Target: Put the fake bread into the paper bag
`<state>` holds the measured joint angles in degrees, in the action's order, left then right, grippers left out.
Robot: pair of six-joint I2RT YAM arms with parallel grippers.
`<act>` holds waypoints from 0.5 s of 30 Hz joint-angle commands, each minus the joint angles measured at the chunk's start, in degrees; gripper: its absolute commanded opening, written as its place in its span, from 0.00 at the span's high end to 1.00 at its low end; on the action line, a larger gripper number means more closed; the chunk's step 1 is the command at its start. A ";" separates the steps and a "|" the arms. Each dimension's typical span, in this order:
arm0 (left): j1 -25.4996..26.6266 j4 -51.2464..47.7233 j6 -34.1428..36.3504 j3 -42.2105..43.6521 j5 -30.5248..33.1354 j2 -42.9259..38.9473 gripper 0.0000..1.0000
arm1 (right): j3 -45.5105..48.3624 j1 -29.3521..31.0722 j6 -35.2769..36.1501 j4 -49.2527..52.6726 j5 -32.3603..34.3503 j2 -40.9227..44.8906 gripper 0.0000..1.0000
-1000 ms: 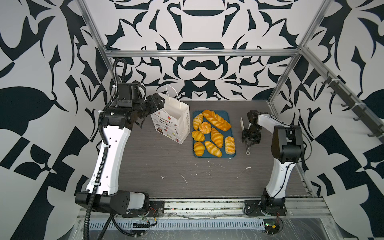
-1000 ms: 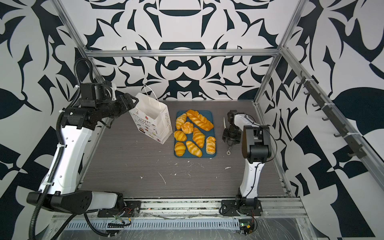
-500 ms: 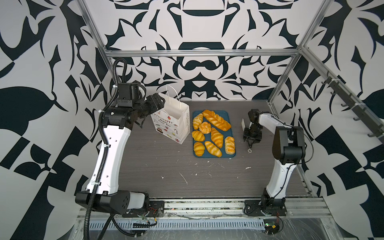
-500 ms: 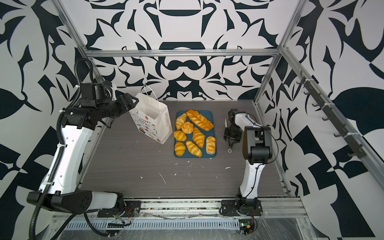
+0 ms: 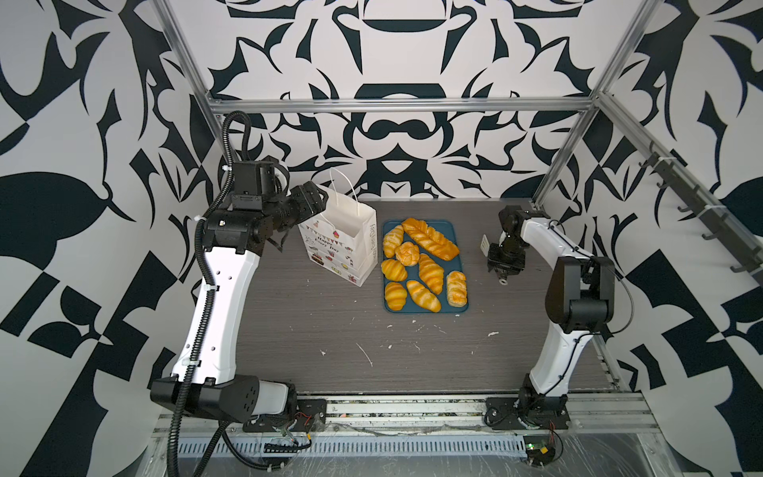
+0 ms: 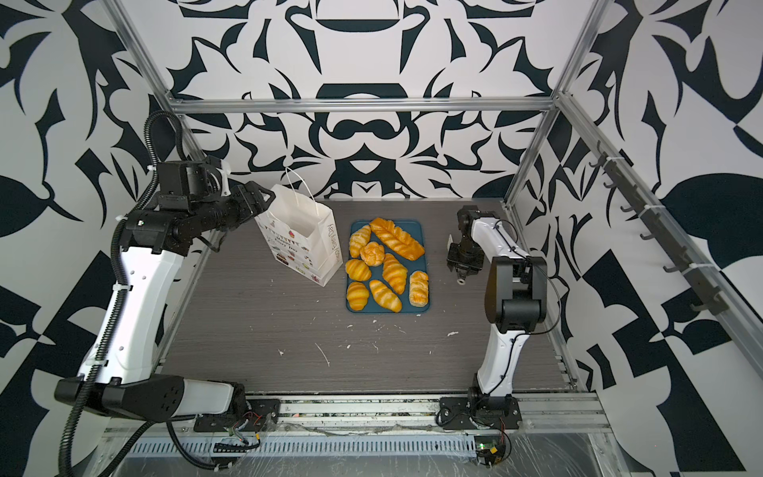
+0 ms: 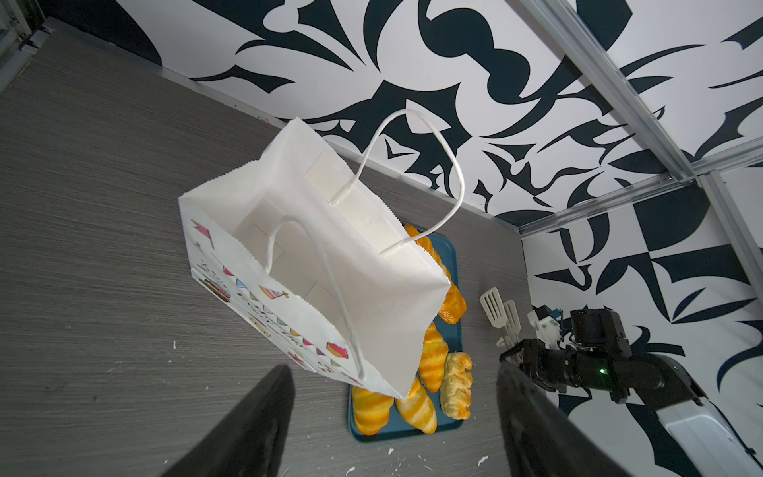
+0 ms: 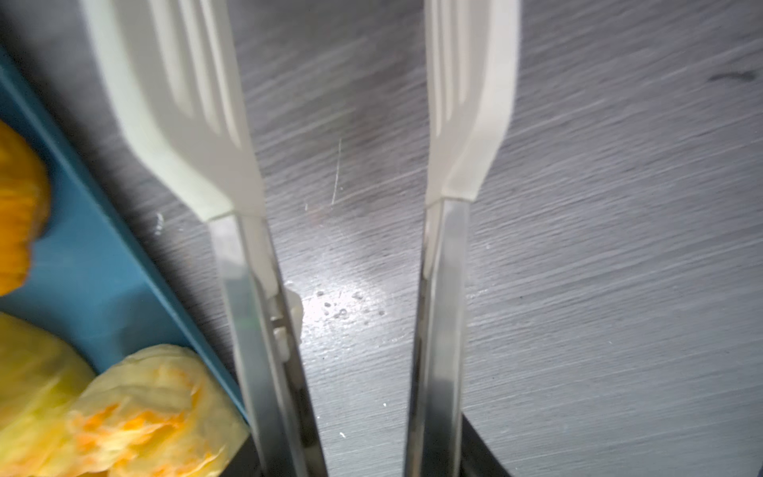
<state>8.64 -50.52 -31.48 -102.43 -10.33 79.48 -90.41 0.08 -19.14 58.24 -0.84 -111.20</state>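
The fake bread lies on a blue tray (image 5: 451, 226): a long plaited loaf (image 5: 430, 238), a round bun (image 5: 407, 252) and several croissants (image 5: 430, 272). Left of the tray the white paper bag (image 5: 342, 235) (image 7: 330, 256) stands upright, its mouth open and only white paper showing inside. My left gripper (image 5: 320, 198) (image 7: 392, 371) hovers open at the bag's upper left rim, holding nothing. Right of the tray, my right gripper (image 5: 505, 264) (image 8: 363, 454) is shut on the metal arms of white-tipped tongs (image 8: 243, 268) (image 5: 484, 244), whose tips stand apart over bare table.
White crumbs (image 5: 365, 355) dot the grey table in front of the tray. Aluminium frame posts (image 5: 561, 153) and patterned walls close in the back and sides. A rail with hooks (image 5: 702, 214) runs along the right wall.
My right gripper's jaws have narrowed on the tongs and its wrist has risen a little. The left arm and the bag have stayed put.
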 commanded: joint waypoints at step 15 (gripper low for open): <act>0.03 -6.56 1.45 -6.26 3.34 3.05 0.23 | -6.42 1.44 -1.28 6.90 3.39 8.70 0.55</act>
<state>8.64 -52.80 -30.83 -106.10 -8.82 81.67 -93.49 0.56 -19.57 63.18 1.17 -106.19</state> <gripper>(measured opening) 0.776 0.455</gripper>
